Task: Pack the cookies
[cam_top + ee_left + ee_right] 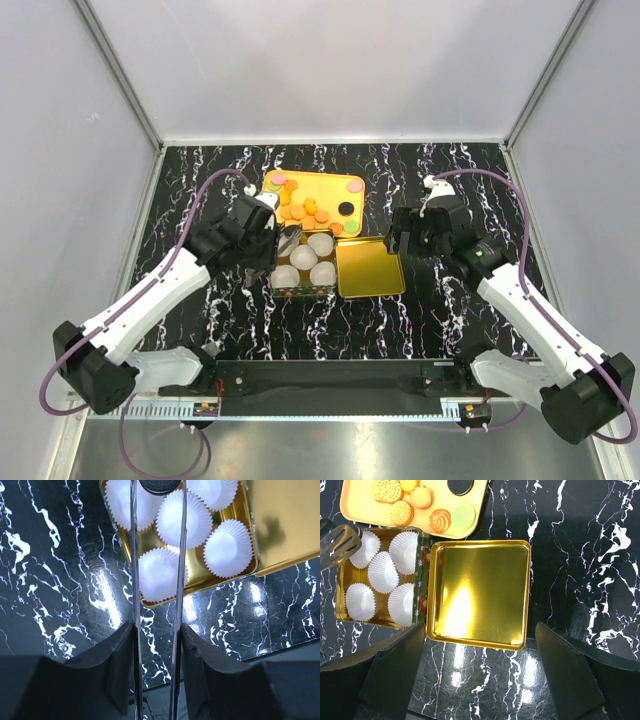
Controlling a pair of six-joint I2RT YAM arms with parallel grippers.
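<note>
Cookies (401, 513) lie flat on tray (440, 492); left fingers (119, 655) hold tongs (134, 580).

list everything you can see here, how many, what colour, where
cookies: many, mostly orange, a few pink, green and black, on the tray
tray: one, yellow-orange, beyond the tin
tin: one, gold, mid-table
paper cups: five, white, inside the tin
lid: one, gold, beside the tin on its right
tongs: one pair, metal, over the tin
table: one, black with white veins
left gripper: black, partly open around the tongs
right gripper: black, open, empty, near the lid
</note>
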